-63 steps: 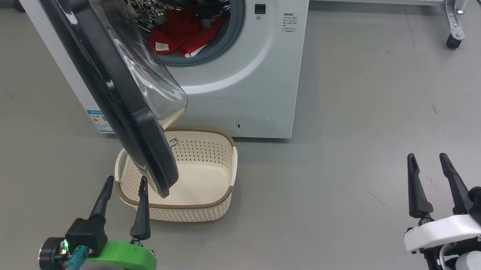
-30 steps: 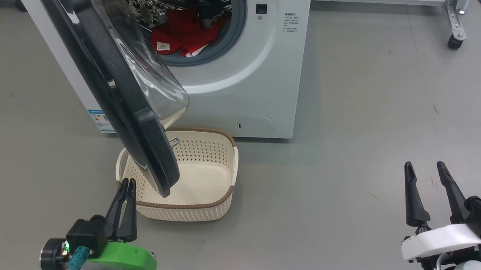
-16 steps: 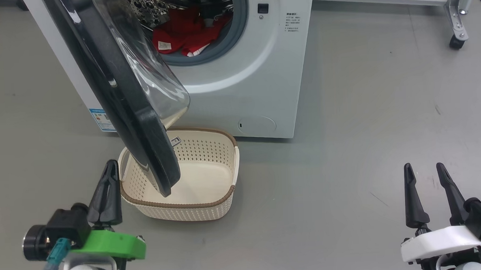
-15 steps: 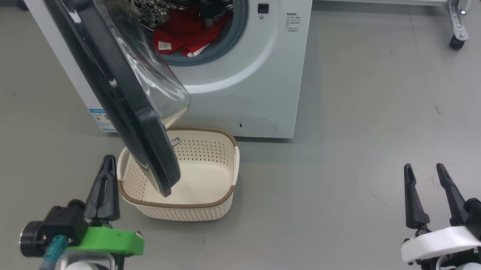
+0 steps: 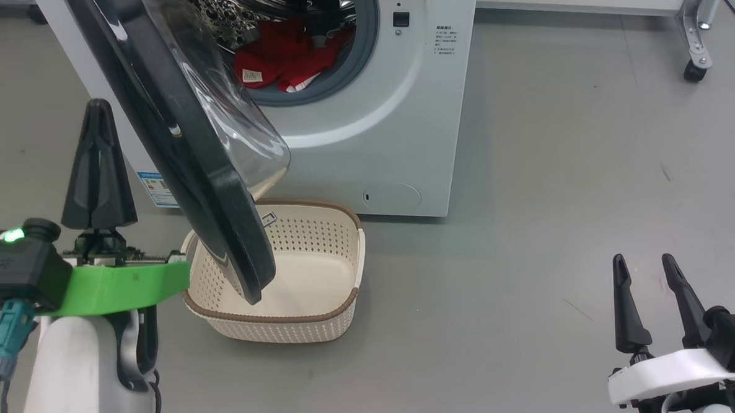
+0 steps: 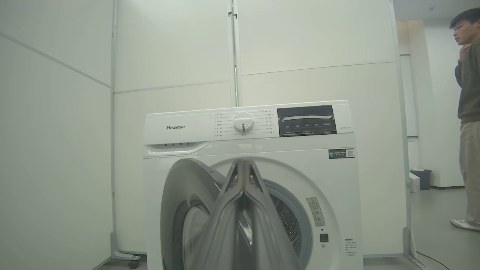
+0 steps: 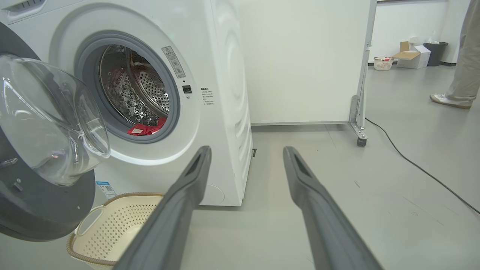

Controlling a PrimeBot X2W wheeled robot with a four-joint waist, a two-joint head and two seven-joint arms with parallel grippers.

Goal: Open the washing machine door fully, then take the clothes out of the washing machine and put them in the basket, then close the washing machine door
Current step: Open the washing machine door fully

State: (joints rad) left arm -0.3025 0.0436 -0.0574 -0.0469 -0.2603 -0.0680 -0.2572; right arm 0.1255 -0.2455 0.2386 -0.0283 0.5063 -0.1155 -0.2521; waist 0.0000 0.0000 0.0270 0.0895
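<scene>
Far left: left gripper (image 5: 95, 110) snapped shut on nothing & lifted up next to the door (image 5: 159, 128), prob to push it fully open. Door's half open over the basket (image 5: 286, 331), lower mid. Clothes (image 5: 283, 55) in the washer (image 5: 388, 106), top center. Lower right: right gripper (image 5: 643, 261), jaws wide.

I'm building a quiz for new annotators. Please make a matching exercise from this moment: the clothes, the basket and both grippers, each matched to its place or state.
1. clothes
2. basket
3. left gripper
4. right gripper

A. open, holding nothing
B. inside the washing machine
C. shut, holding nothing
D. empty, on the floor

Pairs: 1-B, 2-D, 3-C, 4-A
</scene>
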